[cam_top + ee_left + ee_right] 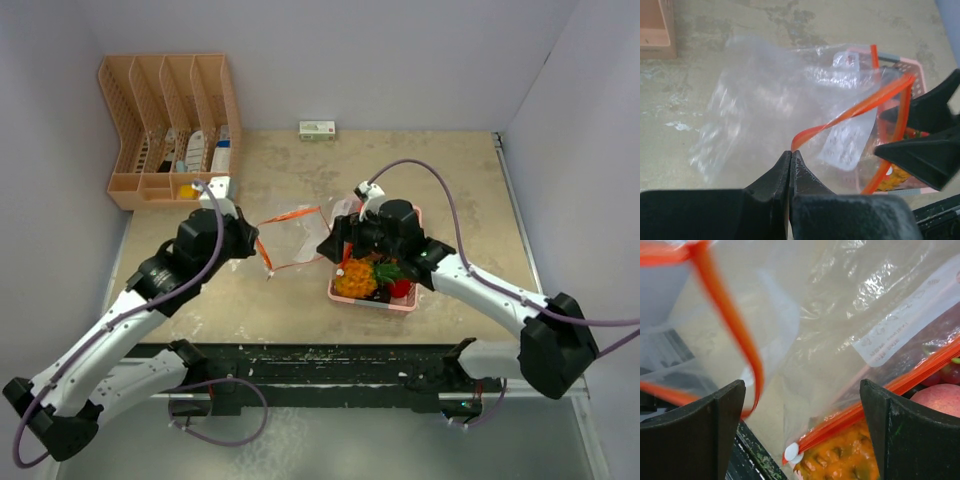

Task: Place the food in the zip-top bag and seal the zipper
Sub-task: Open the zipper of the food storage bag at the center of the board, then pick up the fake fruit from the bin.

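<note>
Orange zipper strip (855, 107) is arching up from the left gripper (791, 156), whose fingers are pressing together on one lip of the clear zip-top bag (295, 238) and lifting it off the table (470, 200). The right gripper (801, 385) is hanging with its fingers spread wide and gripping nothing; the bag's other lip is running across the gap between them, just above the fruit.

None of the food is sitting inside the bag yet. The toy pineapple (355, 279), a red piece (401, 288) and a peach (940, 397) are all lying in the pink tray (412, 306), right beside the bag's mouth. By my reading the arms are working on the opening step, spreading the mouth before any loading. The next move is probably calling for the right gripper either to close on the free lip and pull it away from the left one, or to drop to the tray for a fruit while the left is holding the mouth up; limp film may sag shut.

Beige and mottled, the table is showing pale scuffs. Pale grey walls (400, 60) are closing in three sides. A peach-coloured mesh organizer (170, 110) is standing at the back left, and a small white-and-green box (317, 129) is lying against the rear wall.
</note>
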You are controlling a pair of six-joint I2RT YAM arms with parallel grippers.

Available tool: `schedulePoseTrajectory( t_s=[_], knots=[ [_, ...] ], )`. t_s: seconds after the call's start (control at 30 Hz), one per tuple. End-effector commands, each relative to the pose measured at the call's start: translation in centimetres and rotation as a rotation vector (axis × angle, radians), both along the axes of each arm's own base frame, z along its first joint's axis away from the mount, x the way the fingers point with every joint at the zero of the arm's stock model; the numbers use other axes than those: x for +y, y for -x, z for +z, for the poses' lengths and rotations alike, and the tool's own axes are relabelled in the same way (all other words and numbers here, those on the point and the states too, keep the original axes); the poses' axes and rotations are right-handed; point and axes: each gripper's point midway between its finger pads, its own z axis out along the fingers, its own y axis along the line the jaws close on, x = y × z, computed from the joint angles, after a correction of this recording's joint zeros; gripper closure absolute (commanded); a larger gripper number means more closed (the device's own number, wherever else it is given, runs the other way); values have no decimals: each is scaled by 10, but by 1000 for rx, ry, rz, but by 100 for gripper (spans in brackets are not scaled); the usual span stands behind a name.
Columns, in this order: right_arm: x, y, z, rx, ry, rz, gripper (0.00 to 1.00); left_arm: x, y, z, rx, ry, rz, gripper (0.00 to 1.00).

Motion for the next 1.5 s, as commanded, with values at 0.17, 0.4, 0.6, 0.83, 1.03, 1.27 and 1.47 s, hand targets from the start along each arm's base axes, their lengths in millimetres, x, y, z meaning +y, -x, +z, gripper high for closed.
schedulePoseTrajectory(
  t_s=[0.17, 0.4, 0.6, 0.83, 1.03, 1.27, 1.47],
  knots=[
    [-20, 19, 92, -119, -130, -39, 1, -29, -17, -64, 85, -10, -61, 100],
    [-62, 32, 61, 101, 29, -245, 1, -31, -20, -52, 54, 6, -64, 100],
    [-92, 54, 52, 252, 113, -367, 0, -25, -20, -47, 13, 29, -35, 100],
    [-104, 81, 39, 349, 100, -402, 6, -26, -24, -59, 12, 49, -16, 100],
    [-96, 98, 22, 487, 40, -406, 5, -28, -28, -55, -15, 54, -14, 100],
    [-95, 97, 5, 641, -133, -610, 5, -29, -26, -50, -32, 72, -26, 100],
    [-103, 70, 11, 591, -305, -783, 6, -29, -23, -41, -53, 83, -43, 100]
  ],
)
